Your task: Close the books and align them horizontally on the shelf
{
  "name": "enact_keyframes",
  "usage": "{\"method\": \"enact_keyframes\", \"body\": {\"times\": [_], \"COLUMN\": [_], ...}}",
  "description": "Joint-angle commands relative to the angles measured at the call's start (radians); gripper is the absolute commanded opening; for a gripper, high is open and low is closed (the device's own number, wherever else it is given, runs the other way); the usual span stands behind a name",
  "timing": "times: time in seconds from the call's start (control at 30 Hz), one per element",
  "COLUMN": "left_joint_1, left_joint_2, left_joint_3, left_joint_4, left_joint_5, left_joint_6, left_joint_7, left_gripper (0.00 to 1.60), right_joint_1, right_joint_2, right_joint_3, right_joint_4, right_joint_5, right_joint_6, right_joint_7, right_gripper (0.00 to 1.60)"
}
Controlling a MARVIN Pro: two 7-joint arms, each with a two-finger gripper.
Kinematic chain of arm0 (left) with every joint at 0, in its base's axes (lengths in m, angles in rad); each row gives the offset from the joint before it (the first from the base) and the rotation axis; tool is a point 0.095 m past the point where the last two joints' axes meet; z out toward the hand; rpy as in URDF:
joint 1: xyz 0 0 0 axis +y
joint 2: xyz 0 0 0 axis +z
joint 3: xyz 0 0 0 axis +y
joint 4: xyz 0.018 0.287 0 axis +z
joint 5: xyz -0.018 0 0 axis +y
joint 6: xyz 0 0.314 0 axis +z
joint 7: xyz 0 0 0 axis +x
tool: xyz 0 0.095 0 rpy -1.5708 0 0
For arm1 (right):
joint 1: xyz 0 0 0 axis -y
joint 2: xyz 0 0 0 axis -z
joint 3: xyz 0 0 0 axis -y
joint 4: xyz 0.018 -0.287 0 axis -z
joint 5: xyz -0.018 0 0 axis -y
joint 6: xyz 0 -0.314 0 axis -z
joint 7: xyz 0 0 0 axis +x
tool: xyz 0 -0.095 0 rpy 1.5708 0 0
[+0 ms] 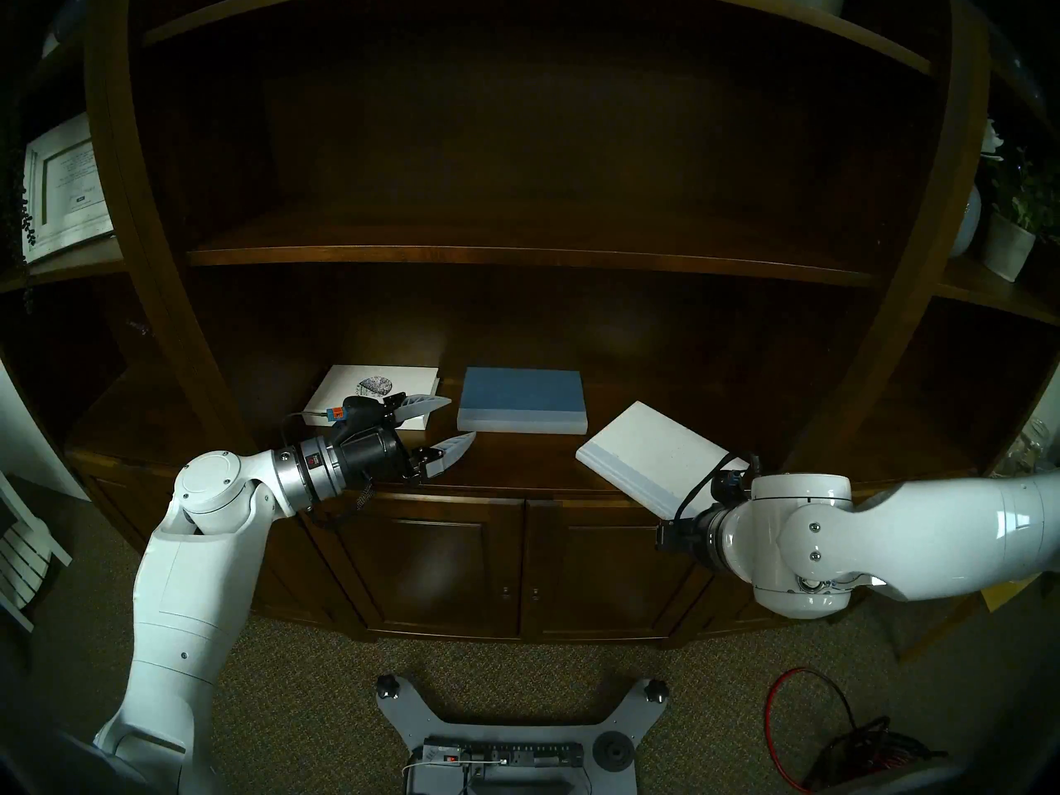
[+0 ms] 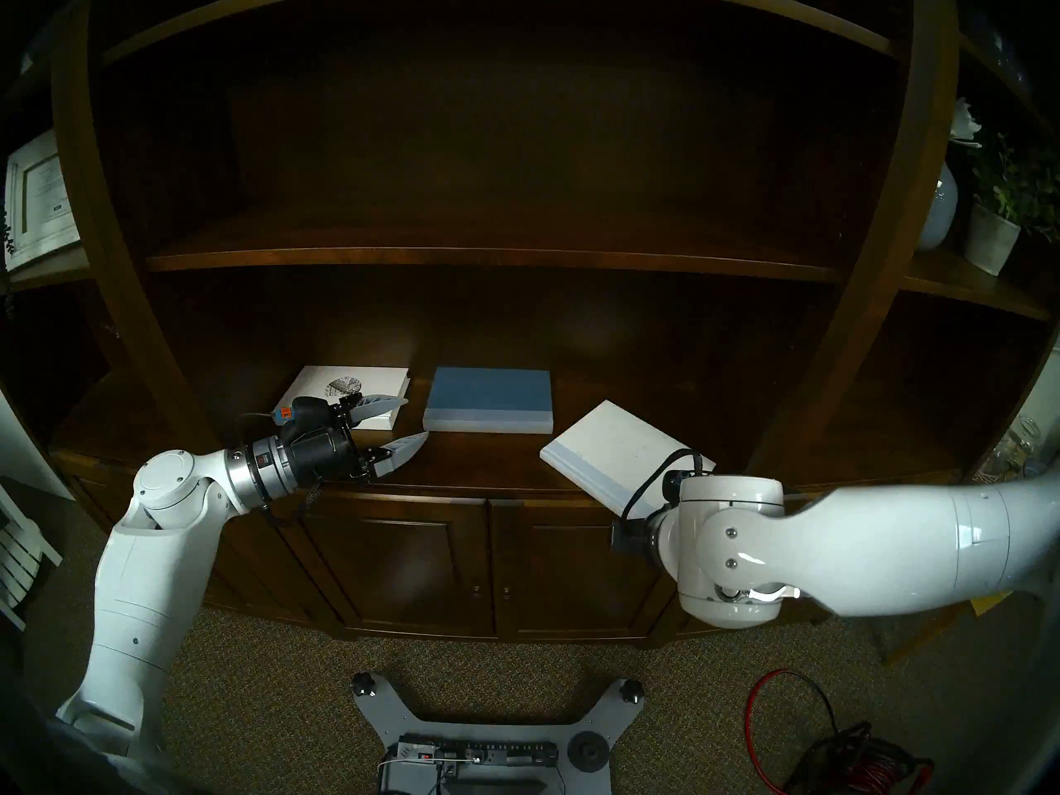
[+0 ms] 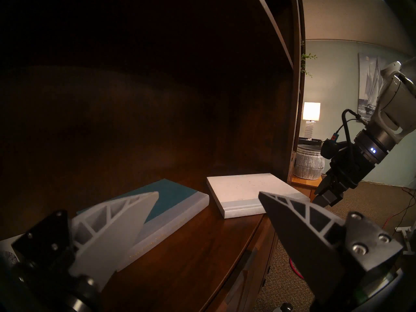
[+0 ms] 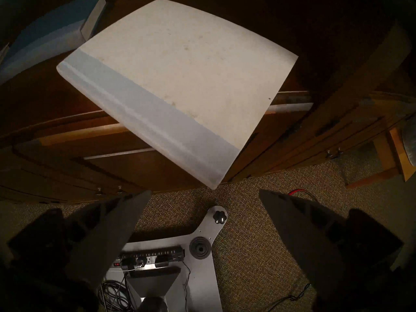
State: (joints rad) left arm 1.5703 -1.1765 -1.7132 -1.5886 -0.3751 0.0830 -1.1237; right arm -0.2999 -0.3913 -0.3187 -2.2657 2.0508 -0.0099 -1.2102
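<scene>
On the left of the shelf (image 1: 516,467) lies the white book with the speckled oval emblem (image 1: 373,395), closed and flat, its long edge running roughly parallel with the shelf front. The left gripper (image 1: 439,429) hovers just in front of its near right corner, fingers spread wide and holding nothing; one finger overlaps the book in the head view, but contact cannot be told. It looks free to nudge or square a book up.

In the middle sits the blue book (image 1: 522,401), also closed, square to the shelf front, a small gap apart from the emblem book. These two seem already lined up.

Further right lies the plain white book (image 1: 648,458), closed but turned at an angle, its near corner jutting past the curved front edge of the shelf. That skew is probably what is left to fix.

The right gripper (image 4: 204,212) hangs in front of and below that overhanging corner, fingers parted and empty, not touching the book. From there it could probably push the corner back or take hold of the spine side.
</scene>
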Motion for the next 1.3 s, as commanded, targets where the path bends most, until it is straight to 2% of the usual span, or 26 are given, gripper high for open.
{"method": "enact_keyframes", "body": {"times": [0.0,0.23,0.47,0.8,1.27], "left_joint_1": [-0.030,-0.030,-0.030,-0.030,-0.031], "left_joint_2": [0.001,-0.001,-0.002,-0.004,-0.007], "left_joint_3": [-0.008,-0.009,-0.011,-0.012,-0.015], "left_joint_4": [-0.024,-0.024,-0.024,-0.023,-0.023], "left_joint_5": [-0.007,-0.006,-0.004,-0.001,0.002], "left_joint_6": [-0.002,-0.002,-0.002,-0.002,-0.002], "left_joint_7": [0.001,-0.001,-0.002,-0.004,-0.007], "left_gripper": [1.60,1.60,1.60,1.60,1.60], "right_joint_1": [0.017,0.018,0.019,0.054,0.101], "right_joint_2": [-0.019,-0.030,-0.049,-0.080,-0.093], "right_joint_3": [0.018,0.016,0.010,0.012,0.034], "right_joint_4": [0.059,0.126,0.172,0.196,0.228], "right_joint_5": [-0.004,-0.006,-0.049,-0.108,-0.140], "right_joint_6": [0.004,0.020,0.022,0.048,0.103], "right_joint_7": [0.016,0.050,0.084,0.037,0.018], "right_gripper": [1.60,1.60,1.60,1.60,1.60]}}
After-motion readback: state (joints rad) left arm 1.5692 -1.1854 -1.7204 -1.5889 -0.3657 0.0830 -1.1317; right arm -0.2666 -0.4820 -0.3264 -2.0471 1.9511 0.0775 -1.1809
